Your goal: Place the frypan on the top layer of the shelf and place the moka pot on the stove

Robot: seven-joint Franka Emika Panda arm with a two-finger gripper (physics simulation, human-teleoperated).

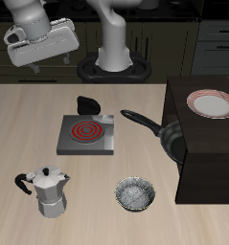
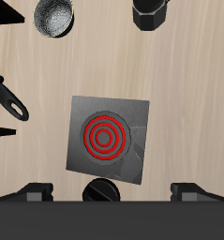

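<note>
The black frypan [image 1: 170, 140] sits low on the table, partly inside the open side of the dark shelf [image 1: 207, 153], its long handle [image 2: 10, 94] pointing toward the stove. The grey stove [image 1: 87, 134] with its red coil [image 2: 106, 138] has nothing on it. Nearer the table's front edge stands the silver moka pot [image 1: 47, 189], upright; only its edge [image 2: 156, 9] shows in the wrist view. My gripper [image 1: 15, 36] hangs high above the back of the table, far from both, open and empty, and its fingertips [image 2: 31, 194] are behind the stove, not over it.
A white plate with a pink rim [image 1: 210, 102] lies on the shelf's top. A small silvery patterned bowl [image 1: 135, 194] stands near the front edge beside the moka pot. A black knob [image 1: 87, 103] sits just behind the stove.
</note>
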